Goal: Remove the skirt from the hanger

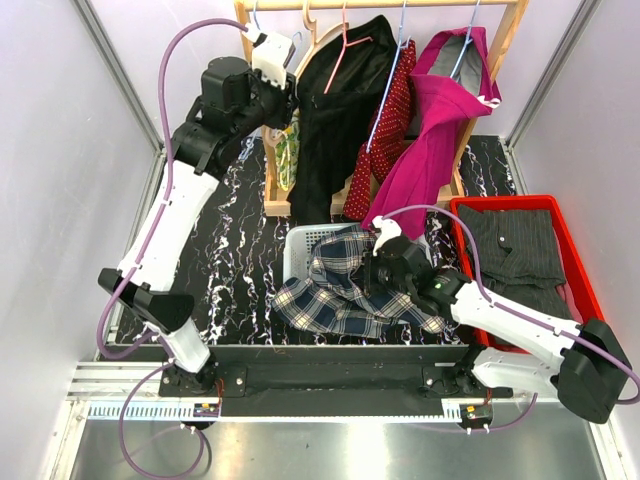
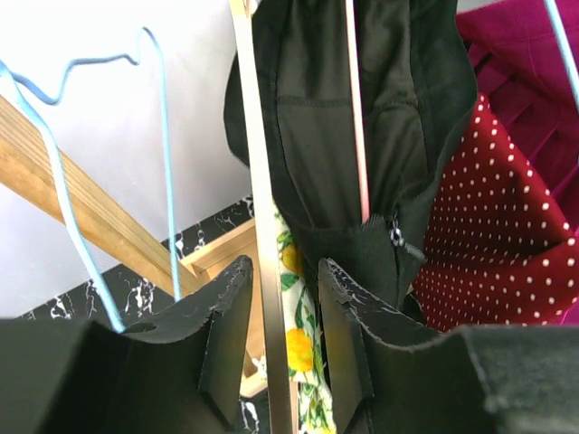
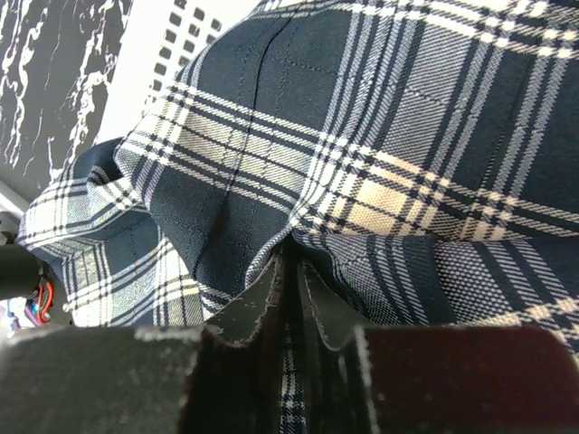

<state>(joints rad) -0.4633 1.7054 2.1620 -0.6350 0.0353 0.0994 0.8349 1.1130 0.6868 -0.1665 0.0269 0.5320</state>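
Overhead first: plaid skirt [image 1: 340, 285] lies heaped over the near rim of the white basket [image 1: 297, 243], off any hanger as far as shows. Right gripper [image 1: 385, 262] sits in the cloth at the basket's right side. Fabric looks light, limp and not slippery; likely to bunch and trail, so take a hem or waistband fold and lift high. Red crate [image 1: 505, 202], right of the basket, holds dark folded clothes. Wooden rack [image 1: 400, 5], beyond the basket, carries hanging garments [image 1: 430, 150], with the left gripper [image 1: 285, 45] up among them

Left wrist: jaws partway apart astride a pale upright bar [image 2: 262, 181], gap showing on one side. Blue wire hanger [image 2: 167, 136] and black garment [image 2: 344, 136] crowd close; snag risk

Right wrist: jaws pressed nearly together, pinching a plaid fold
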